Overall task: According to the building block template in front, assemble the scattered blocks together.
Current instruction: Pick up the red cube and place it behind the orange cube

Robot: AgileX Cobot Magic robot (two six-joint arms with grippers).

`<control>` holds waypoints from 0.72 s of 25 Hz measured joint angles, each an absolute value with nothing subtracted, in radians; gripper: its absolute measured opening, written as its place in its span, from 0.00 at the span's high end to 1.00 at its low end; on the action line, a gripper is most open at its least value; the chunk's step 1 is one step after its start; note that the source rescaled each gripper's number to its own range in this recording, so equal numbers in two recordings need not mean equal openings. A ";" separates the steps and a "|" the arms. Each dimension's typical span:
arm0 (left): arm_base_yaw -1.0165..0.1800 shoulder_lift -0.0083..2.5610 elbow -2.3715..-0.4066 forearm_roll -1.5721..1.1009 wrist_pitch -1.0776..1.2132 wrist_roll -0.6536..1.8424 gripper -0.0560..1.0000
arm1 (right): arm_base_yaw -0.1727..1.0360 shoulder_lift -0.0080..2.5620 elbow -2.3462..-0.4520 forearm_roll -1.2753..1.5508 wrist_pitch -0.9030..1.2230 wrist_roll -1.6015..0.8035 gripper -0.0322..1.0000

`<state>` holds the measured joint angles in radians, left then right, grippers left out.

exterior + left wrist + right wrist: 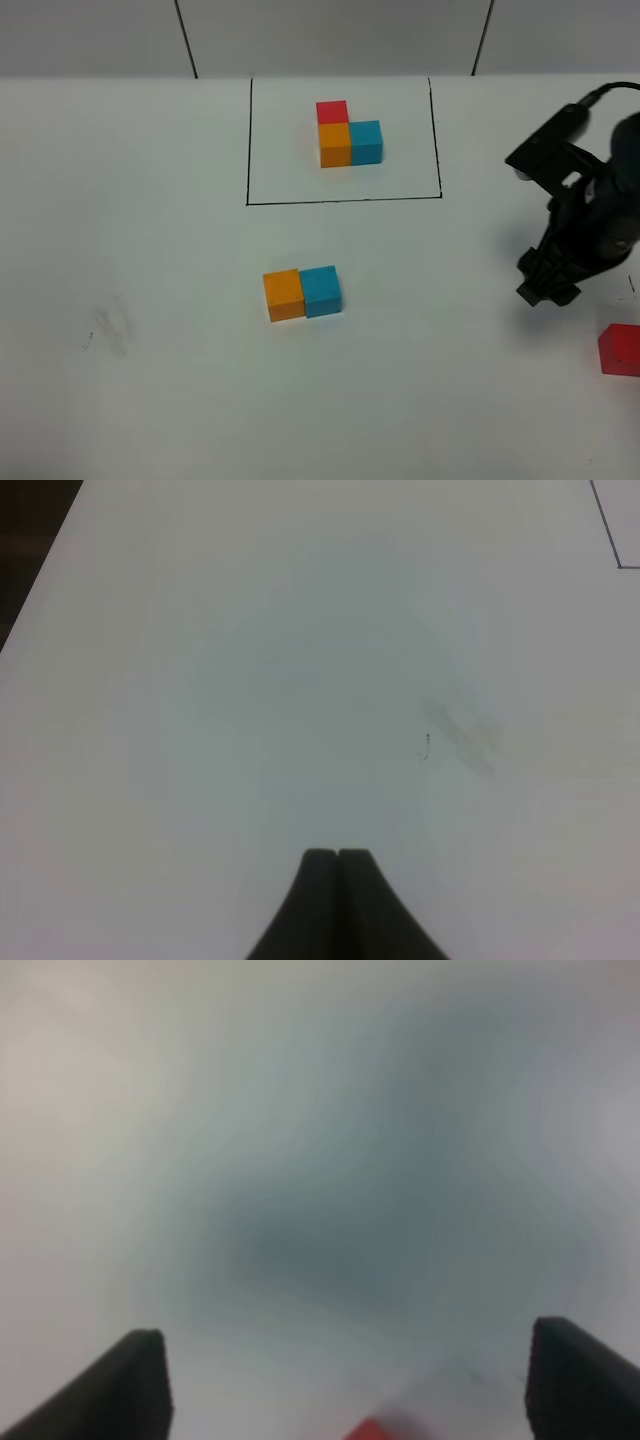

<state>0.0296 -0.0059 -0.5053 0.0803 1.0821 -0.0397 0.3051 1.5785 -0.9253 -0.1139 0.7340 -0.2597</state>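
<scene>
Left claw [338,865] pinched closed, empty, over bare tabletop [150,400]. Red block [620,350] alone at near right edge. Right claw [355,1385] spread wide, empty, hovering just beside it. Mid-tabletop: orange block [284,295], blue block [321,290] touching, pair done. Far: template [345,130]. Left: red behind orange.

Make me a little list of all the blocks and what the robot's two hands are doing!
building block template: red, orange and blue cubes in an L, inside the black frame
orange block: touching the blue block, side by side
red block: alone, at the high view's right edge
left gripper: shut, holding nothing
right gripper: open, holding nothing, near the red block
still to do: red block not joined yet
</scene>
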 joint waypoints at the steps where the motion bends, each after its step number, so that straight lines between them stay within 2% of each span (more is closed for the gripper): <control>1: 0.030 -0.006 -0.505 0.080 1.082 -0.040 0.95 | 0.290 1.550 -0.894 -0.120 0.724 -0.220 0.28; 11: 0.030 -0.006 -0.505 0.080 1.082 -0.040 0.95 | 0.184 1.442 -0.697 -0.214 0.666 0.082 0.28; 18: 0.030 -0.006 -0.505 0.080 1.082 -0.040 0.95 | 0.177 1.441 -0.610 -0.217 0.536 0.223 0.28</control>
